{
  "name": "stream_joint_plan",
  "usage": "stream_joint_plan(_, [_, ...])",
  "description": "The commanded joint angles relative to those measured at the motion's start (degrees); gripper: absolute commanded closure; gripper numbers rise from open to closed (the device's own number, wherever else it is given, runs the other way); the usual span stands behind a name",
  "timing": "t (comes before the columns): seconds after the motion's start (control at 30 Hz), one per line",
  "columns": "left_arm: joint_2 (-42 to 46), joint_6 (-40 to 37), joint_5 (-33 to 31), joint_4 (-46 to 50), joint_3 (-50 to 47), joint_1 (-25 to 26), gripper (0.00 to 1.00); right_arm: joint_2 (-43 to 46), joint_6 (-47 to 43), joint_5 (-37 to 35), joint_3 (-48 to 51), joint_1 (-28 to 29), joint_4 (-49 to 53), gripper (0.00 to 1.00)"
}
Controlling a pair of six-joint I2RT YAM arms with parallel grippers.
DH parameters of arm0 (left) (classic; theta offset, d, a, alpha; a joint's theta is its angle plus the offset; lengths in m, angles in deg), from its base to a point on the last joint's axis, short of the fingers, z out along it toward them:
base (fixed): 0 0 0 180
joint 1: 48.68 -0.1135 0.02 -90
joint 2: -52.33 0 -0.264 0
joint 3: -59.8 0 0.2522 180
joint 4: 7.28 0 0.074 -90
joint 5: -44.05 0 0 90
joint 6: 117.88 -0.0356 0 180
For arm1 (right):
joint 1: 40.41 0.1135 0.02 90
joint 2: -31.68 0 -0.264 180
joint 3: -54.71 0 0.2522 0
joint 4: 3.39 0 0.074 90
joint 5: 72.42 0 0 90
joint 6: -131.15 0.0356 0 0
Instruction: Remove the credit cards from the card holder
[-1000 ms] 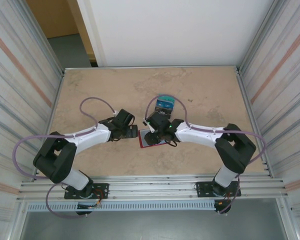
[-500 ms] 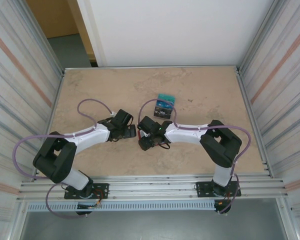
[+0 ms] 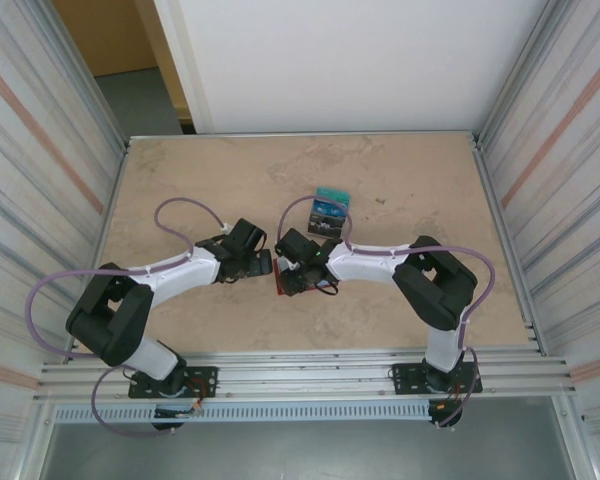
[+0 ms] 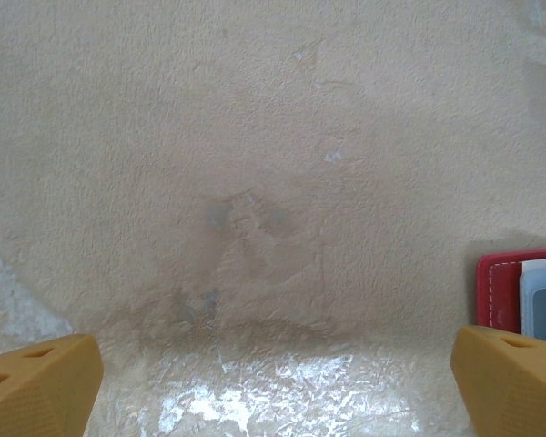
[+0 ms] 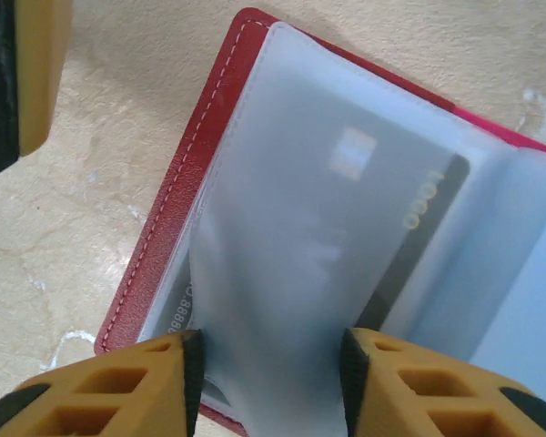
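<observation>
The red card holder (image 5: 177, 200) lies open on the table, its pale clear pockets facing up. A dark credit card (image 5: 419, 246) with gold digits sits inside one pocket. My right gripper (image 5: 271, 382) comes down on it, and its pads squeeze a raised clear pocket, which buckles between them. In the top view the right gripper (image 3: 292, 278) covers most of the card holder (image 3: 280, 286). My left gripper (image 4: 273, 401) stands wide open over bare table, just left of the card holder's red corner (image 4: 496, 291). Two credit cards (image 3: 330, 208), teal and dark, lie on the table farther back.
The left gripper (image 3: 263, 263) and the right gripper sit very close together at the table's middle; a left finger (image 5: 36, 73) shows at the right wrist view's top left. Pale striped walls (image 3: 540, 150) line both sides. Bare tabletop (image 3: 200, 180) stretches behind the arms.
The right gripper has shifted left over the open card holder, its elbow swinging in, and its jaws have narrowed onto a clear pocket. The left arm has barely moved.
</observation>
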State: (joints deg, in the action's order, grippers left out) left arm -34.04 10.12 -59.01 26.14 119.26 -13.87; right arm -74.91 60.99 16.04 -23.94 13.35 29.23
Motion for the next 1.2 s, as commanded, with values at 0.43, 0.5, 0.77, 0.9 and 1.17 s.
stream_joint_plan(0.43, [0.3,0.0,-0.9,2.2,1.2,-0.5,0.01,3.0,5.5,-9.8,2.3,-0.7,-0.1,0.57])
stream_joint_plan(0.5, [0.3,-0.1,-0.9,2.2,1.2,-0.5,0.01,3.7,6.1,-11.8,2.9,-0.7,0.0,0.59])
stream_joint_plan(0.77, [-0.1,-0.2,-0.6,2.1,1.6,-0.4,0.01,6.7,7.4,-16.7,4.7,-1.7,0.1,0.61])
stream_joint_plan(0.9, [-0.4,-0.6,-0.8,2.2,1.9,0.0,0.01,8.3,8.6,-17.8,6.0,-3.0,0.3,0.61])
stream_joint_plan(1.17, [-4.0,-2.3,-2.2,2.4,5.5,4.2,0.01,11.7,10.4,-16.5,10.1,-6.0,-0.3,0.63])
